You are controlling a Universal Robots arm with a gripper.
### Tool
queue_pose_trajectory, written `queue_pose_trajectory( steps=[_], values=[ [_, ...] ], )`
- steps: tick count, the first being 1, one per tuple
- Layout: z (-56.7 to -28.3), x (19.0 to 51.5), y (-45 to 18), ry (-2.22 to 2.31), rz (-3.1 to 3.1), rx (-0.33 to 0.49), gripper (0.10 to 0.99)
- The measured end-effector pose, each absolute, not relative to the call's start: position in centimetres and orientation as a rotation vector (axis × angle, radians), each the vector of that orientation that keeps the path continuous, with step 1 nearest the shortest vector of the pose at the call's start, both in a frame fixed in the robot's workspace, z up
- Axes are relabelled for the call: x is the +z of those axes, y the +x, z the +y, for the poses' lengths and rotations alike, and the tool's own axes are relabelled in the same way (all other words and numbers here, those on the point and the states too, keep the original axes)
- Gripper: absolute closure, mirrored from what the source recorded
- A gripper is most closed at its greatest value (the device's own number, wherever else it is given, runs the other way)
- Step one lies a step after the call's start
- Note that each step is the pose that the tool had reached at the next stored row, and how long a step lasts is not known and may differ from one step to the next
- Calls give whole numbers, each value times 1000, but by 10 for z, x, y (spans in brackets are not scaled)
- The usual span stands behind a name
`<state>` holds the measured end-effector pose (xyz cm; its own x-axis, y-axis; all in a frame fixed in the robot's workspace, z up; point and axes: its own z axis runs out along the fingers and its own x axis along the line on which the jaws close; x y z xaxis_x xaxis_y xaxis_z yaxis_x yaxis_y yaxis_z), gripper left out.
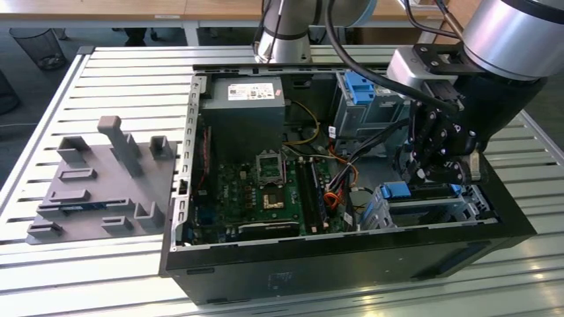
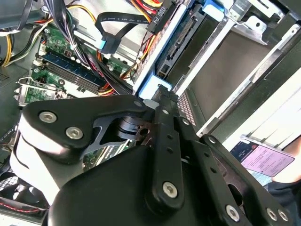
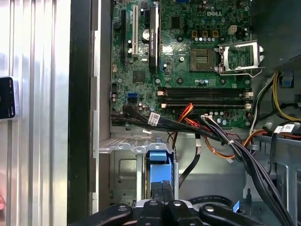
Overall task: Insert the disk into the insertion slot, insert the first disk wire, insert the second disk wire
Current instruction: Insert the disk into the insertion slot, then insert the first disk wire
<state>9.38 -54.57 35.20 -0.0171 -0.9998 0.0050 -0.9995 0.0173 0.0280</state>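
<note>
The disk (image 1: 414,193), with its bright blue carrier (image 3: 160,157), lies in the mouth of the insertion slot (image 1: 440,214), a low silver cage at the case corner on the exterior view's right. My gripper (image 1: 438,177) hangs straight over it. In the first wrist view its two black fingers (image 3: 157,193) are pressed together, and the gripper (image 3: 162,188) is shut against the blue carrier's end. In the second wrist view the gripper (image 2: 157,94) meets the blue rim (image 2: 149,87). A flat black wire with a blue plug (image 2: 104,44) and a black plug on coloured wires (image 2: 160,16) hang loose beside the disk's connector (image 2: 186,35).
The open case (image 1: 352,251) sits on a slatted metal table (image 1: 105,79). Inside are the green motherboard (image 1: 264,191), a power supply (image 1: 242,99) and a taller grey cage with a blue latch (image 1: 361,86). Wire bundles (image 3: 244,155) cross near the slot. A grey fixture plate (image 1: 97,185) lies at the exterior view's left.
</note>
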Motion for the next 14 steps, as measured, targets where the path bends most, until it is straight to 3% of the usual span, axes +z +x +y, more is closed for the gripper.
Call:
queue_pose_trajectory(
  steps=[14],
  values=[
    [-546, 350, 97, 2186, -2224, -25, 980]
  ],
)
